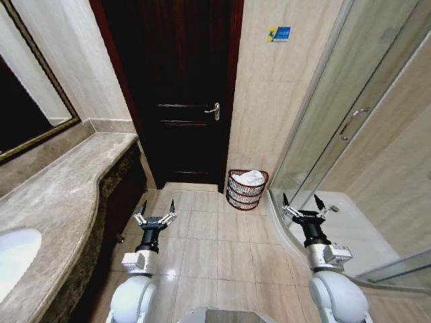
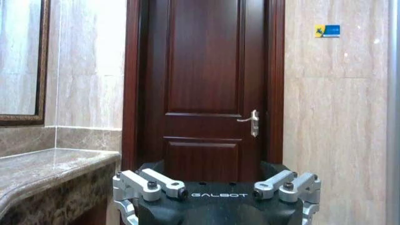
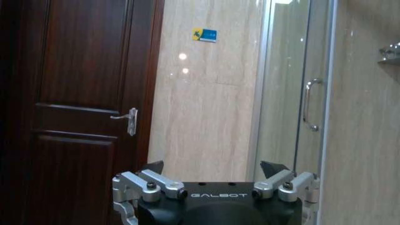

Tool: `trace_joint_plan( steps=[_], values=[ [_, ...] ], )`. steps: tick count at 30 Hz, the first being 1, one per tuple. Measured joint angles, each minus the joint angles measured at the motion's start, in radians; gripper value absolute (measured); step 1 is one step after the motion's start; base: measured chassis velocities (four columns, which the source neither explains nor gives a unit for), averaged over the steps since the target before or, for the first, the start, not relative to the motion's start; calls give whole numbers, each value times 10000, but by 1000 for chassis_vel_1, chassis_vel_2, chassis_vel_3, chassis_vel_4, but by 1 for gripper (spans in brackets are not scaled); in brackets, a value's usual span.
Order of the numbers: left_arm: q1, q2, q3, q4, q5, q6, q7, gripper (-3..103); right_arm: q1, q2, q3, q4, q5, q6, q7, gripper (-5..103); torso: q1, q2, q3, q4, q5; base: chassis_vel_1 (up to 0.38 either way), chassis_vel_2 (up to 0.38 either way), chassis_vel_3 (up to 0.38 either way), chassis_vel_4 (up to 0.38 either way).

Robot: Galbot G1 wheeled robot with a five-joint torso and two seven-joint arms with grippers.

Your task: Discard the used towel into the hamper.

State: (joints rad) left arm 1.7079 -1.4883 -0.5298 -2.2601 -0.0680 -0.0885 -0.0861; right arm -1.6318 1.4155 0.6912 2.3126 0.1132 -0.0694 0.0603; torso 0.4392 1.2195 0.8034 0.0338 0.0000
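Note:
The hamper (image 1: 244, 194), a small reddish-brown wicker basket, stands on the floor against the wall just right of the door. A white towel (image 1: 251, 177) lies bunched inside it, showing above the rim. My left gripper (image 1: 157, 205) hangs open over the floor tiles, left of the hamper and nearer to me, holding nothing. My right gripper (image 1: 301, 199) is open too, right of the hamper beside the shower glass. In the left wrist view the left gripper (image 2: 212, 168) faces the door with spread fingers. In the right wrist view the right gripper (image 3: 212, 166) faces the wall beside the door.
A dark wooden door (image 1: 180, 94) stands shut straight ahead. A marble vanity counter (image 1: 64, 188) with a sink (image 1: 13, 252) and a mirror (image 1: 27, 87) runs along the left. A glass shower enclosure (image 1: 350, 134) lines the right. Beige floor tiles (image 1: 215, 242) lie between.

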Motion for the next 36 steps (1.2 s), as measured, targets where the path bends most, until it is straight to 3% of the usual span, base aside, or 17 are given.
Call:
trace_joint_plan(
  steps=[36],
  values=[
    [84, -106, 323, -319, 471, 213, -32, 100, -731, -122, 482, -40, 574, 705, -74, 100, -1, 0, 0, -1, 1, 94, -89, -91, 92]
  ],
)
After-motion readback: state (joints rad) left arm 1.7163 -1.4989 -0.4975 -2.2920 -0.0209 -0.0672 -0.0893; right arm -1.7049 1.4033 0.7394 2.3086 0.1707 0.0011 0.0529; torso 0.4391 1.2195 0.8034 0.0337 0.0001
